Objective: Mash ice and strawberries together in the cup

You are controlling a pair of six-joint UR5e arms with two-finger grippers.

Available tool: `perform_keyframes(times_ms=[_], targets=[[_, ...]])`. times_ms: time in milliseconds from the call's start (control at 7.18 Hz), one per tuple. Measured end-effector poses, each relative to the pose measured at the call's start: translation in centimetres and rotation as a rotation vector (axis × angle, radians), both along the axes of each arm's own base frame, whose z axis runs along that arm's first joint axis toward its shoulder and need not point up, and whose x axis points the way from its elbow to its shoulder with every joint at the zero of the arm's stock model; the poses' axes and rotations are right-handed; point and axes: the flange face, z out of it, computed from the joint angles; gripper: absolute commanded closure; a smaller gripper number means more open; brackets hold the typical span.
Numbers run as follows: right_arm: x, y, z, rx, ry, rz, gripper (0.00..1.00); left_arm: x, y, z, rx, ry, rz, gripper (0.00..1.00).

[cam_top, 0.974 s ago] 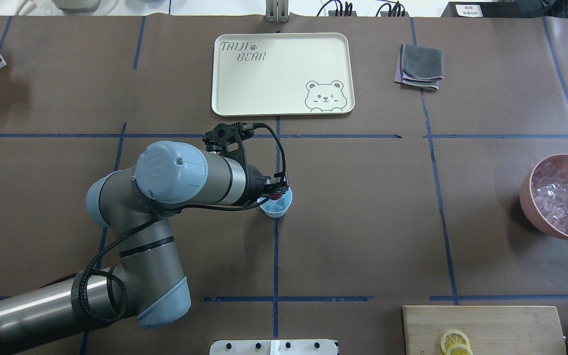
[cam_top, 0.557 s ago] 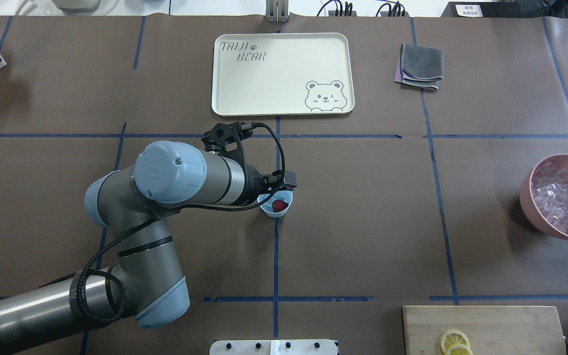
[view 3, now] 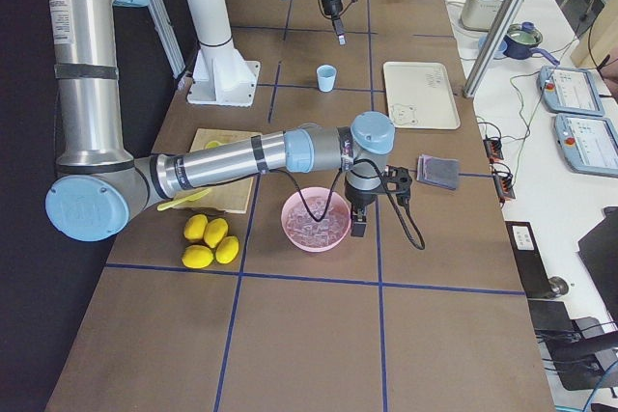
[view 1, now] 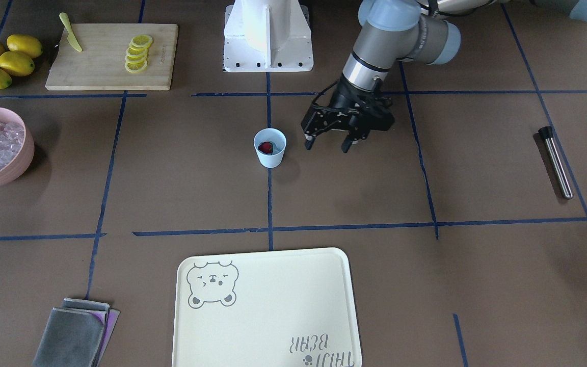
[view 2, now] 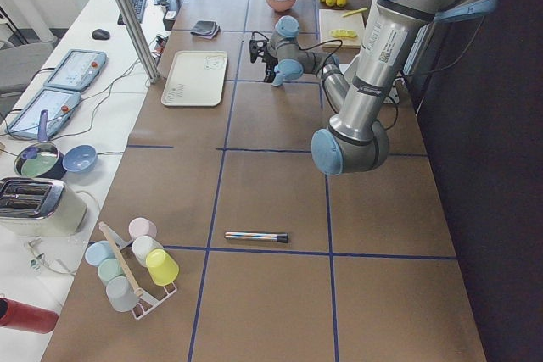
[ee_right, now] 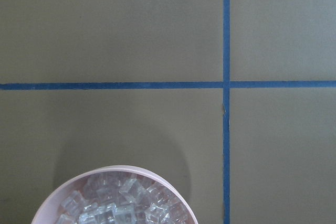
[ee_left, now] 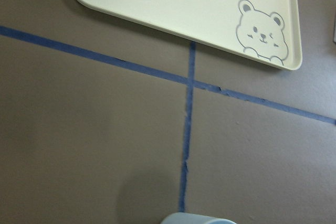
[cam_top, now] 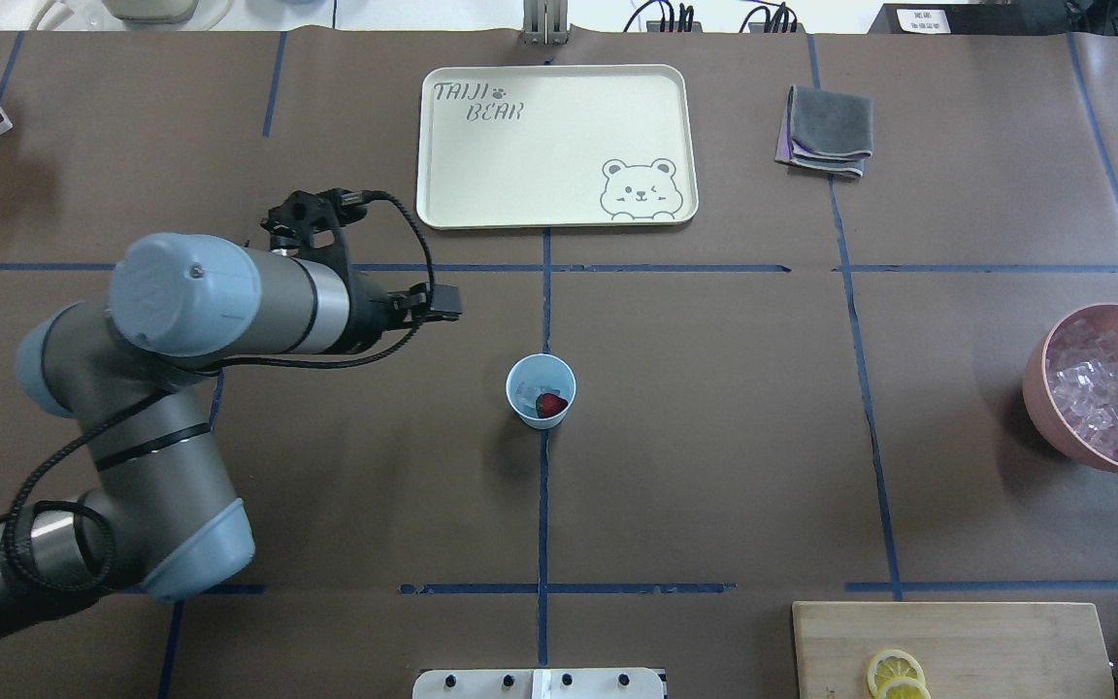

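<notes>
The small light-blue plastic cup (cam_top: 541, 388) holds a dark-red strawberry (cam_top: 550, 405). The left gripper (view 1: 326, 148) is near it, jaws spread and empty. The jaws of the right gripper (view 3: 359, 224) are spread too.

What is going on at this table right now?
The robot is preparing to mash fruit and ice. The light-blue cup stands mid-table with a strawberry and some ice inside. The left gripper hangs beside the cup, jaws open and empty. The right gripper hangs at the edge of the pink bowl, which holds more ice; its jaws are open too. A metal rod lies untouched on the table.
</notes>
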Motion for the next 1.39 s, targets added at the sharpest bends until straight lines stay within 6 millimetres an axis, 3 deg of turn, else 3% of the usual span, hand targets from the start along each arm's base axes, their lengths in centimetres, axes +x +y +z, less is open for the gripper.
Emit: perform_keyframes(times_ms=[139, 418, 835, 974, 1114, 1253, 1392], targets=[[0.0, 0.0, -0.1, 0.003, -0.001, 0.000, 0.00, -3.1, -0.5, 4.3, 0.044, -0.089, 0.021, 0.01], [0.0, 0.0, -0.1, 0.003, -0.001, 0.000, 0.00, -12.2, -2.7, 13.0, 0.096, -0.256, 0.097, 0.01], [0.0, 0.0, 0.0, -0.002, 0.000, 0.002, 0.00, -26.2, -8.6, 25.8, 0.046, -0.345, 0.230, 0.01], [0.0, -0.1, 0.1, -0.004, 0.000, 0.001, 0.00, -29.6, -10.0, 30.4, 0.013, -0.348, 0.268, 0.01], [0.0, -0.1, 0.1, -0.005, 0.000, 0.002, 0.00, -31.5, -11.2, 35.1, -0.033, -0.358, 0.296, 0.01], [0.0, -0.1, 0.1, -0.005, -0.001, 0.002, 0.00, -32.1, -12.4, 38.4, -0.077, -0.366, 0.311, 0.01], [0.0, 0.0, 0.1, -0.006, -0.001, 0.002, 0.00, -32.1, -13.4, 40.0, -0.103, -0.369, 0.318, 0.01]])
